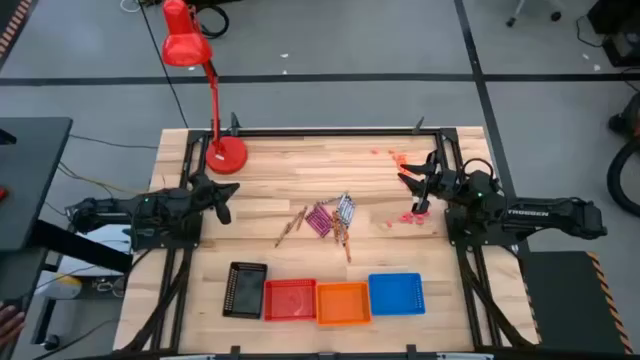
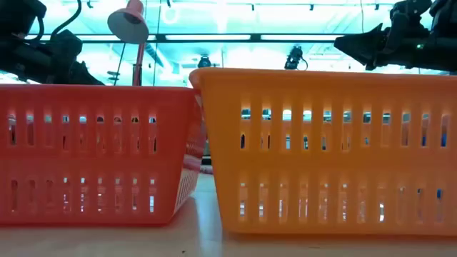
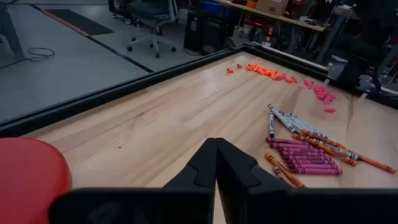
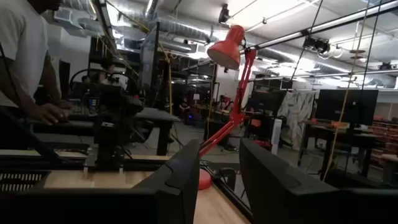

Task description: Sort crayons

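Two pincers hang above the counter [image 1: 270, 215], neither holding anything. The left pincer [image 1: 228, 192] sits at the counter's left side near the red lamp's base [image 1: 226, 155], its fingers pressed together into a single point, as the left wrist view shows clearly. The right pincer [image 1: 415, 185] is raised at the right side, its fingers [image 4: 186, 171] standing apart with a clear gap between them; its wrist view looks level across the room, so nothing under it can be seen there.

Between the two arms, near the counter's middle, the crayons [image 1: 330, 217] lie in a loose heap: magenta ones packed side by side, pale ones fanned next to them, orange-brown ones strewn along the edge. From above they blur together and cannot be counted. Small red-pink bits [image 1: 408, 216] lie just below the right pincer, more orange bits [image 1: 398, 157] near the far rail.

Along the near edge stand a black tray [image 1: 246, 290], a red basket [image 1: 290, 300], an orange basket [image 1: 343, 303] and a blue basket [image 1: 396, 293]. In the low view the red and orange baskets fill the picture and hide the crayons entirely. A person [image 4: 28, 56] stands beyond the counter, cut off at the picture's edge.
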